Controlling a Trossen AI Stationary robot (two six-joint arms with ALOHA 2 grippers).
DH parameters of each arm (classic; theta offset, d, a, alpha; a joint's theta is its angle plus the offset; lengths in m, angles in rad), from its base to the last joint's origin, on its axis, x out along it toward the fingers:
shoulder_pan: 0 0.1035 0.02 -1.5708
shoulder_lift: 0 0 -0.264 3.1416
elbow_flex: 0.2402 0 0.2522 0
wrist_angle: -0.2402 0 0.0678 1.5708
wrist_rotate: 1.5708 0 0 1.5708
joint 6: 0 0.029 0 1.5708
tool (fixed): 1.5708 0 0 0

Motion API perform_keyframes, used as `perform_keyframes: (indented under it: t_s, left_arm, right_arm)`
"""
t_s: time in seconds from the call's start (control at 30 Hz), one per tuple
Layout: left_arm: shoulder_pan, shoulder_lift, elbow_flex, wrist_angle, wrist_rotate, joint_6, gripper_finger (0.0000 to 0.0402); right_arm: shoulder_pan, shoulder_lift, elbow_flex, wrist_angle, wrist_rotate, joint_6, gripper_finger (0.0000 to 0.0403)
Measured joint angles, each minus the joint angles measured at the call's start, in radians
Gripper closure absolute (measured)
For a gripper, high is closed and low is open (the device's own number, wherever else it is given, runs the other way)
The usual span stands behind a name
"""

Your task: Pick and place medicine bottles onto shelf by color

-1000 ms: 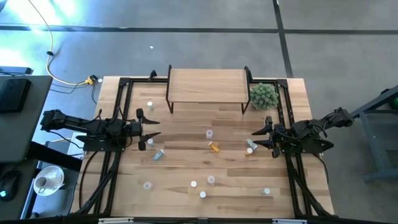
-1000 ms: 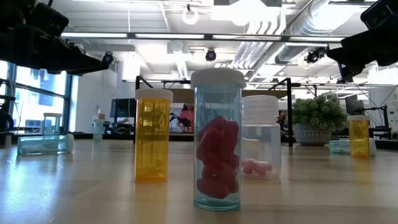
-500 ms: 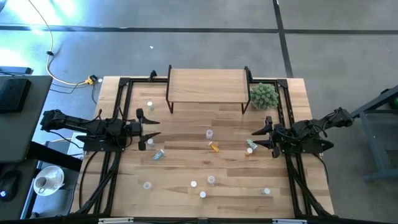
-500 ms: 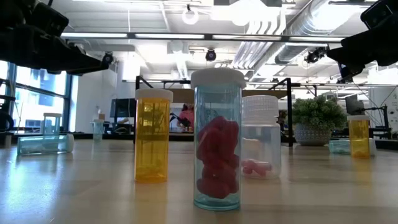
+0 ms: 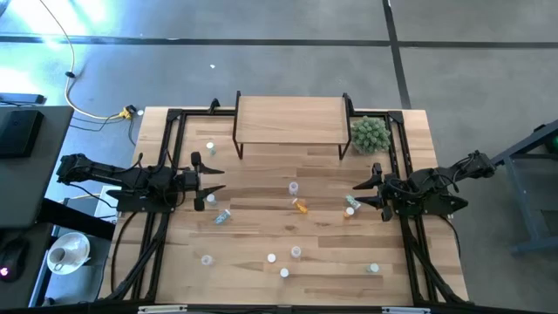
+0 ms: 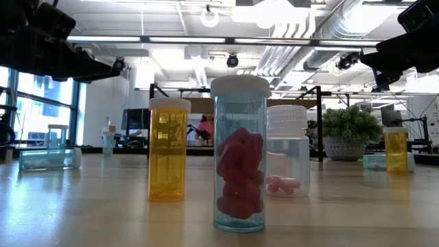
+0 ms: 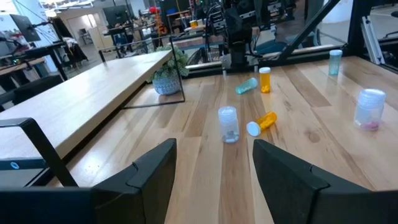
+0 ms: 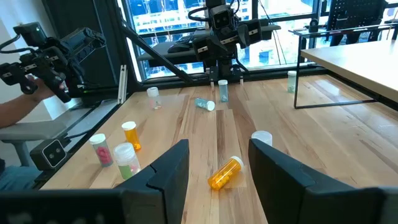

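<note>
Several medicine bottles with white caps are scattered over the plank table. Near the middle, a clear one (image 5: 293,187) stands and an orange one (image 5: 301,207) lies on its side. A light blue one (image 5: 224,215) lies nearer the left arm. Several more stand along the near edge (image 5: 284,272). The shelf (image 5: 288,122) stands on thin black legs at the far edge. My left gripper (image 5: 212,181) hovers open at the left side. My right gripper (image 5: 360,193) hovers open at the right side, next to a lying bottle (image 5: 351,202) and an orange bottle (image 5: 349,212).
A spiky green plant ball (image 5: 370,133) sits by the shelf's right legs. Black frame rails (image 5: 166,166) run along both table sides. Close to the low camera stand an orange bottle (image 6: 168,147), a blue one (image 6: 239,154) and a clear one (image 6: 287,151). A person's arm (image 8: 12,109) shows beyond the table.
</note>
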Motion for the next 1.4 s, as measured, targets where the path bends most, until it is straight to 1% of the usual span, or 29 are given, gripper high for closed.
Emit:
perform_keyframes:
  t_s: [1.2,1.27,1.4]
  left_arm:
    - [0.0,0.0,0.0,0.014,0.0,-0.001,0.02]
    - [0.0,0.0,0.0,0.015,0.0,-0.007,0.02]
    - [0.0,0.0,0.0,0.015,0.0,-0.075,0.02]
  right_arm:
    - [0.0,0.0,0.0,0.0,0.0,0.0,0.0245]
    - [0.0,0.0,0.0,0.0,0.0,0.0,0.0245]
    - [0.0,0.0,0.0,0.0,0.0,0.0,0.0245]
